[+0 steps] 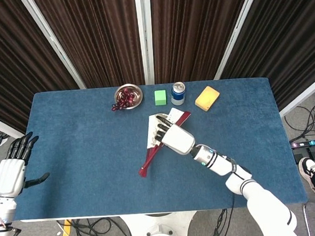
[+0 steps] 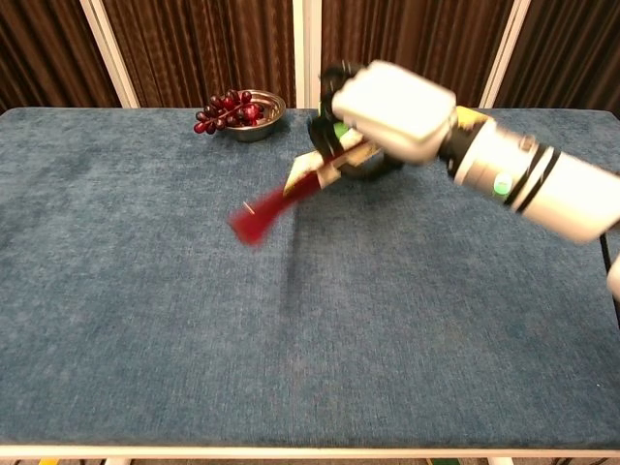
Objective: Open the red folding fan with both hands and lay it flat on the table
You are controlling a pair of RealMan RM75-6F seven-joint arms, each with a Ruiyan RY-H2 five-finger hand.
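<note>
Red folding fan (image 2: 291, 194), blurred, is gripped by the right hand (image 1: 172, 137) above the table (image 1: 83, 139) centre; its paper leaf is mostly hidden. Left hand (image 1: 12, 172), spread and holding nothing, sits off the near-left edge.

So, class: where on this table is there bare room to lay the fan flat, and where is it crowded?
Bare blue table lies left of the fan and along the near edge. It is crowded at the far edge: grape bowl, green block, can, yellow sponge.
</note>
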